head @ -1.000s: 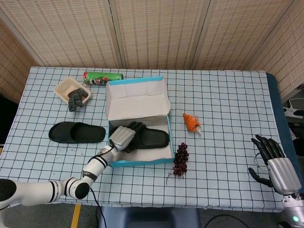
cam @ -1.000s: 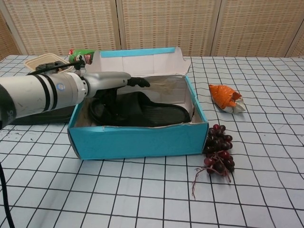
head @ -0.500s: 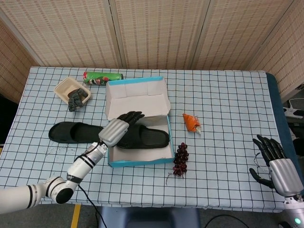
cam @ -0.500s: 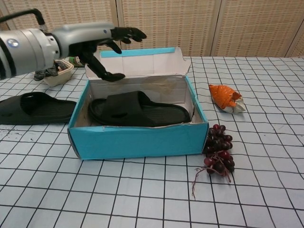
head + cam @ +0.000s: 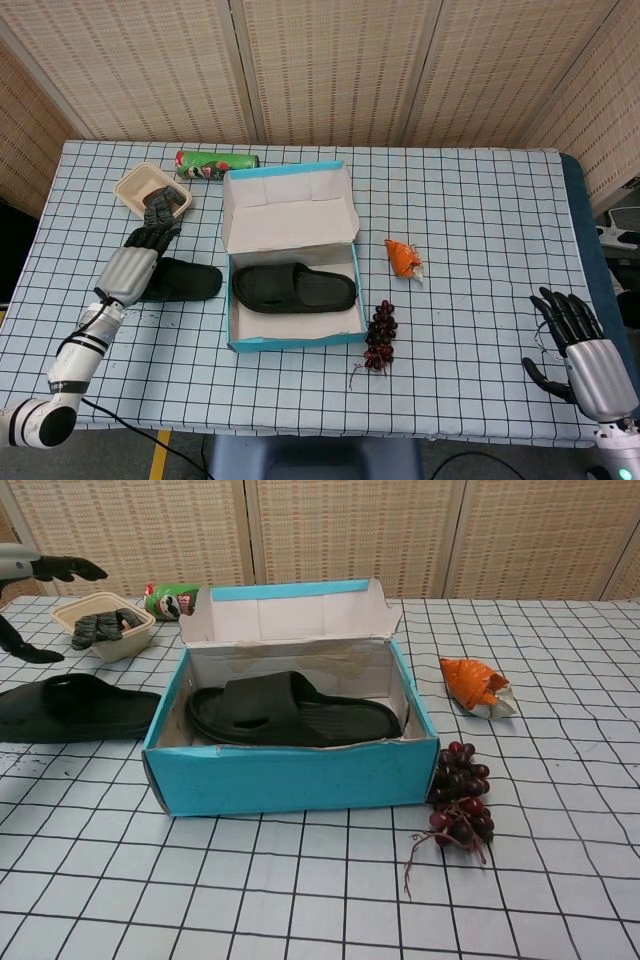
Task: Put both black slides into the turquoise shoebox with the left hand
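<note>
one black slide (image 5: 295,288) lies inside the turquoise shoebox (image 5: 296,342) at centre frame; the second slide (image 5: 75,708) rests on the counter (image 5: 470,210) at left. the left robot hand (image 5: 132,264), fingers spread and empty, hovers above it. likely light, flexible and grippy foam; best pinched at the strap.

Tablecloth (image 5: 470,190): white, black grid. Shoebox (image 5: 290,775): turquoise outside, white inside. Both slides (image 5: 290,710) (image 5: 75,708): black. Can (image 5: 217,165): green. Grapes (image 5: 460,805): dark red. Wrapper (image 5: 478,687): orange.
</note>
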Robot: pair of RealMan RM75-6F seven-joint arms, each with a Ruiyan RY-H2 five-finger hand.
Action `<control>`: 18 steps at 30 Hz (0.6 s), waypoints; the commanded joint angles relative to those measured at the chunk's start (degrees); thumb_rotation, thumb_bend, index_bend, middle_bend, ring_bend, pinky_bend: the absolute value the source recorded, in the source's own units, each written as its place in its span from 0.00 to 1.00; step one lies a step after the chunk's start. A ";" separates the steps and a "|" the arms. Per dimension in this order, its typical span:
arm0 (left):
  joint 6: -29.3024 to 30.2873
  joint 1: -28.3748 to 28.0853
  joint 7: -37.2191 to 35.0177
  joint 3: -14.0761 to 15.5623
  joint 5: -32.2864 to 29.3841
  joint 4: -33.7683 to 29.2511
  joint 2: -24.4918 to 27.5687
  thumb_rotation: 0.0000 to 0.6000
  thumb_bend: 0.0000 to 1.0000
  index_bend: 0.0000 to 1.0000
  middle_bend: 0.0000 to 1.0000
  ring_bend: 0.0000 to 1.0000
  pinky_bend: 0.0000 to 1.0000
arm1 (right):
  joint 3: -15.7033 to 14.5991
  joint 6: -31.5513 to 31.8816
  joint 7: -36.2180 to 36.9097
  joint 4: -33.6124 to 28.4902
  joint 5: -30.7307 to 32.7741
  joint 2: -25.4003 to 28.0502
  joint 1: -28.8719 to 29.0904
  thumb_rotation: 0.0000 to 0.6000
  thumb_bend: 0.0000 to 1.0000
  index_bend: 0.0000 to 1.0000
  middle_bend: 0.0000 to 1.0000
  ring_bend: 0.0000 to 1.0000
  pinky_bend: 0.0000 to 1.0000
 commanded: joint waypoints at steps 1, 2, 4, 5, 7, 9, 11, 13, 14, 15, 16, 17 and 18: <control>-1.52 0.90 0.12 1.48 -0.70 5.31 -2.20 1.00 0.27 0.00 0.00 0.00 0.04 | -0.02 -0.18 -0.15 -0.10 0.16 -0.10 -0.02 1.00 0.22 0.00 0.00 0.00 0.00; -1.52 1.00 0.68 1.68 -0.88 6.80 -2.97 1.00 0.27 0.00 0.00 0.00 0.04 | -0.03 -0.40 -0.21 -0.16 0.32 -0.10 0.01 1.00 0.22 0.00 0.00 0.00 0.00; -1.83 1.28 1.89 2.32 -1.41 8.91 -3.96 1.00 0.27 0.00 0.00 0.00 0.04 | -0.16 -0.80 0.09 -0.28 0.50 0.01 0.06 1.00 0.22 0.00 0.00 0.00 0.00; -2.09 1.48 2.11 2.57 -1.70 9.57 -4.23 1.00 0.27 0.00 0.00 0.00 0.04 | -0.21 -0.92 0.39 -0.30 0.46 0.10 0.11 1.00 0.22 0.00 0.00 0.00 0.00; -2.90 1.94 2.12 2.96 -2.43 11.19 -4.80 1.00 0.27 0.00 0.00 0.00 0.03 | -0.29 -0.93 1.10 -0.26 0.25 0.31 0.18 1.00 0.22 0.00 0.00 0.00 0.00; -3.92 2.21 1.62 3.05 -3.12 12.55 -5.37 1.00 0.27 0.00 0.00 0.00 0.03 | -0.23 -0.76 1.25 -0.11 0.12 0.30 0.17 1.00 0.22 0.00 0.00 0.00 0.00; -4.44 2.27 1.25 3.00 -3.26 13.04 -5.58 1.00 0.27 0.00 0.00 0.00 0.03 | -0.21 -0.70 1.23 -0.05 0.08 0.25 0.17 1.00 0.22 0.00 0.00 0.00 0.00; -5.91 2.31 0.53 3.16 -3.37 14.31 -6.23 1.00 0.27 0.00 0.00 0.00 0.03 | -0.22 -0.64 1.20 0.00 -0.02 0.15 0.16 1.00 0.22 0.00 0.00 0.00 0.00; -6.59 2.23 0.27 3.25 -3.08 15.63 -7.05 1.00 0.27 0.00 0.00 0.00 0.03 | -0.23 -0.59 1.12 -0.02 -0.07 0.12 0.13 1.00 0.22 0.00 0.00 0.00 0.00; -6.93 2.16 0.17 3.32 -2.73 16.66 -7.74 1.00 0.27 0.00 0.00 0.00 0.03 | -0.25 -0.55 1.03 -0.04 -0.12 0.10 0.10 1.00 0.22 0.00 0.00 0.00 0.00; -7.27 2.11 -0.06 3.35 -2.24 17.98 -8.65 1.00 0.27 0.00 0.00 0.00 0.03 | -0.26 -0.49 0.94 -0.07 -0.17 0.08 0.07 1.00 0.22 0.00 0.00 0.00 0.00; -7.58 2.08 -0.30 3.36 -1.95 18.91 -9.29 1.00 0.27 0.00 0.00 0.00 0.03 | -0.27 -0.48 0.86 -0.08 -0.18 0.07 0.04 1.00 0.22 0.00 0.00 0.00 0.00; -8.05 2.00 -0.59 3.34 -1.58 20.08 -10.08 1.00 0.27 0.00 0.00 0.00 0.03 | -0.29 -0.48 0.78 -0.08 -0.17 0.06 0.02 1.00 0.22 0.00 0.00 0.00 0.00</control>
